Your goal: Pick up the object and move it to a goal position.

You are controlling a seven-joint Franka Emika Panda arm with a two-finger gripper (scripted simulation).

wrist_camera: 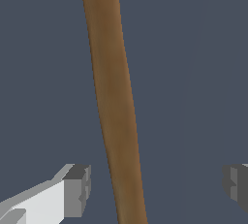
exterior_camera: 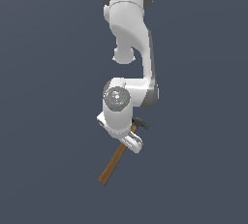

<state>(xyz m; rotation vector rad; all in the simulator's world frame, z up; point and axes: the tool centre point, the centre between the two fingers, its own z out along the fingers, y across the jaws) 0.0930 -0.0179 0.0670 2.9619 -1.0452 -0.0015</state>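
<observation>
Hammer (exterior_camera: pixel 117 155) lies on the grey worktop (exterior_camera: pixel 43 136), its brown handle slanting toward the exterior view's lower left and its dark head beside the white arm (exterior_camera: pixel 131 24). Tool (wrist_camera: pixel 155 186) hangs over the handle with fingers (wrist_camera: pixel 77 189) spread apart, one either side, not touching the wood.

Between the gripper's (wrist_camera: pixel 155 189) matt grey pads (wrist_camera: pixel 77 189) runs the hammer's (exterior_camera: pixel 116 157) smooth, softly sheened brown wooden handle, its small head (exterior_camera: pixel 141 123) dark dull metal, beneath the arm's (exterior_camera: pixel 127 19) glossy white plastic-looking shell.
</observation>
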